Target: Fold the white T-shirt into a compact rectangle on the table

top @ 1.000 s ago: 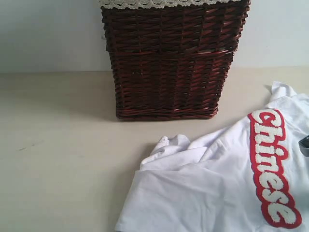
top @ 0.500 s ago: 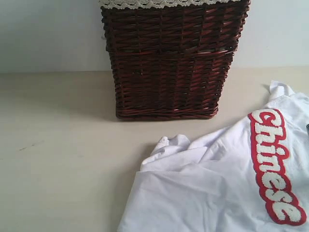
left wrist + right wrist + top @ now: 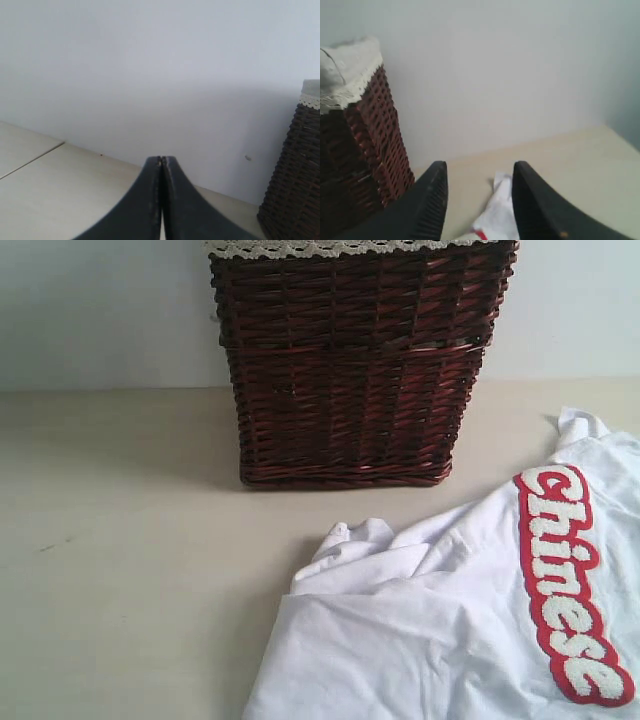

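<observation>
Closest in, from the left wrist: the left arm's dark fingers [image 3: 142,205], clenched tip to tip with nothing between them, held over the pale beige-cream matte worktop [image 3: 60,195], off to one side of the dark brown woven wicker basket [image 3: 295,175]. From the right wrist: the right arm's dark fingers [image 3: 432,200], released and standing apart, gripping nothing, raised over the worktop near that basket. Past their gap, a corner of the white cotton short-sleeved T-shirt [image 3: 497,215] with a touch of red. In the exterior view, in front of the basket and off to its right: the T-shirt lying loose and rumpled on the worktop, unfolded, running out past the near and right edges of the picture. Down its front, the fuzzy white lettering outlined in red [image 3: 565,580], spelling "Chinese", running toward the near edge. Nearer the basket's foot but clear of it, a bunched fold [image 3: 350,540] of the shirt. Bare worktop to the basket's left. Then the basket itself, upright, topped with a cream lace trim [image 3: 350,247]. Behind the basket, a plain pale wall [image 3: 100,310].
</observation>
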You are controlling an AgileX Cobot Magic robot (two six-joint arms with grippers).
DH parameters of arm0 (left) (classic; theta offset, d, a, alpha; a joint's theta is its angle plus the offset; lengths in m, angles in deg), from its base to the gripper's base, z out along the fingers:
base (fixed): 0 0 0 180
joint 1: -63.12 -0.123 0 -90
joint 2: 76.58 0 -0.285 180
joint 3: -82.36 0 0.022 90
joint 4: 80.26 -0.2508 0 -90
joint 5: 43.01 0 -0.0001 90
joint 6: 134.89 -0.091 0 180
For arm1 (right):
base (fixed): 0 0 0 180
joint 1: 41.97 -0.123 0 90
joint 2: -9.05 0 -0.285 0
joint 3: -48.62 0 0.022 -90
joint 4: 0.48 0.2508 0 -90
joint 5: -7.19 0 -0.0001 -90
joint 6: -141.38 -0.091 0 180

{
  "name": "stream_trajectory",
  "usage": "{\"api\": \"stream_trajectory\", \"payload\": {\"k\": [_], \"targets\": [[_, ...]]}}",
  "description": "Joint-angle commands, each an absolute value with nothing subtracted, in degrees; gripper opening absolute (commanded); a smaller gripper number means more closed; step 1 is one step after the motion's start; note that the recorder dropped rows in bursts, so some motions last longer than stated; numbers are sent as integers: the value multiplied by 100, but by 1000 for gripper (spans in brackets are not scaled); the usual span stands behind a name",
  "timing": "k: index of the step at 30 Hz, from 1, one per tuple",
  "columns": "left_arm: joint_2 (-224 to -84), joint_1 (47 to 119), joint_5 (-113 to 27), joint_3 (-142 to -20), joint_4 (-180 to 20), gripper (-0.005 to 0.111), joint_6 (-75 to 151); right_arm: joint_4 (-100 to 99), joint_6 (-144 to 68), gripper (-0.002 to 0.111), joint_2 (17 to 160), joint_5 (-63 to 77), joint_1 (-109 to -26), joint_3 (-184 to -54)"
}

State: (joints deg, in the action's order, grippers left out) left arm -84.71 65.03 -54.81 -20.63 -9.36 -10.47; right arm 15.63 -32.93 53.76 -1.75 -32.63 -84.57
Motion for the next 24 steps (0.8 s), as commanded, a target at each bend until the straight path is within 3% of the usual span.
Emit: {"api": "stream_trajectory", "payload": {"k": [1,12,24], "targets": [[-8437,6488,-5466,-2043,-953,0,-1053,1426,-1824,41,4343,-342,-3262,-8042],[-8437,6488,-5466,-2043,-953,0,-1053,1436,-656,37,1749,-291,-3262,-6644],[-8437,6488,-5466,-2043,-953,0,-1053,1446,-731,37,1684,-425,-3262,-6644]]}}
